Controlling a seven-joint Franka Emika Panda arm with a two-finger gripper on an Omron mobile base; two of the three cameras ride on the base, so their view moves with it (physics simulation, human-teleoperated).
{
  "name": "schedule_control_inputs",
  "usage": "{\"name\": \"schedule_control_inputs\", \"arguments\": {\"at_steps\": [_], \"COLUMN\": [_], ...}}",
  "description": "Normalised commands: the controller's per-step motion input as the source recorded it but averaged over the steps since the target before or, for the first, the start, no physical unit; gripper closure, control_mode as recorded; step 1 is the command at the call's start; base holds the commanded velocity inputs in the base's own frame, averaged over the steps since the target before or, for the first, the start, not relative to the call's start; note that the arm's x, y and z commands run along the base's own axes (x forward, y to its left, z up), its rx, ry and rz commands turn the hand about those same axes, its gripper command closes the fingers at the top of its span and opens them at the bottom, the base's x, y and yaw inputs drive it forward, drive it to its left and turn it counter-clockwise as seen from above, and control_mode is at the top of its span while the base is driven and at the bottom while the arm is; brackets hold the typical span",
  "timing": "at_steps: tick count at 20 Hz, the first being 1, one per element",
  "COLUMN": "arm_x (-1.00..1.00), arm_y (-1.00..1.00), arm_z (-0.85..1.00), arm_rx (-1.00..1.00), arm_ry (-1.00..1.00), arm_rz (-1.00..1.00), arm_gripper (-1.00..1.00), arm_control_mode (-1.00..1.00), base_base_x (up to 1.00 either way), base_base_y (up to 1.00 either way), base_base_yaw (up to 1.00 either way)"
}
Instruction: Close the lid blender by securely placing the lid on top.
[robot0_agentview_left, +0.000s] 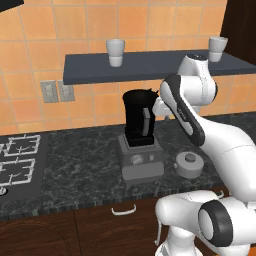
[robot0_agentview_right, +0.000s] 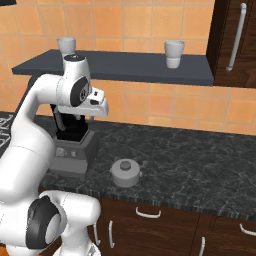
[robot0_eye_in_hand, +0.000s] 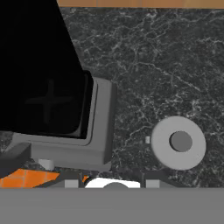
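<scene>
Fingertips barely peek over the bottom of the hand view, so I cannot tell whether they are spread or pressed together. Below the hand stands the blender (robot0_eye_in_hand: 57, 109), its black jar open at the top, and the lid (robot0_eye_in_hand: 178, 142) lies flat on the dark marble counter (robot0_eye_in_hand: 166, 65) just beside the grey base. From the base cameras, lid (robot0_agentview_left: 189, 164) sits near the counter's front edge, right of the blender (robot0_agentview_left: 140, 135). Two white cups (robot0_agentview_left: 115, 52) rest on the shelf (robot0_agentview_left: 150, 67) above.

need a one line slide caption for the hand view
Looking down on the open blender with its lid lying apart on the dark counter.
</scene>
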Motion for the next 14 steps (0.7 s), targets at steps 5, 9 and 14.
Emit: {"name": "schedule_control_inputs", "arguments": {"at_steps": [5,9,14], "arm_x": [-0.14,-0.24,-0.18], "arm_y": [-0.13,-0.36,-0.49], "arm_z": [-0.15,-0.26,-0.28], "arm_rx": [0.0,0.0,0.0], "arm_ry": [-0.07,-0.07,0.0], "arm_rz": [0.0,0.0,0.0], "arm_gripper": [-1.0,-1.0,-1.0], "arm_control_mode": [-1.0,-1.0,-1.0], "base_base_x": [0.0,0.0,0.0], "base_base_y": [0.0,0.0,0.0], "base_base_yaw": [0.0,0.0,0.0]}}
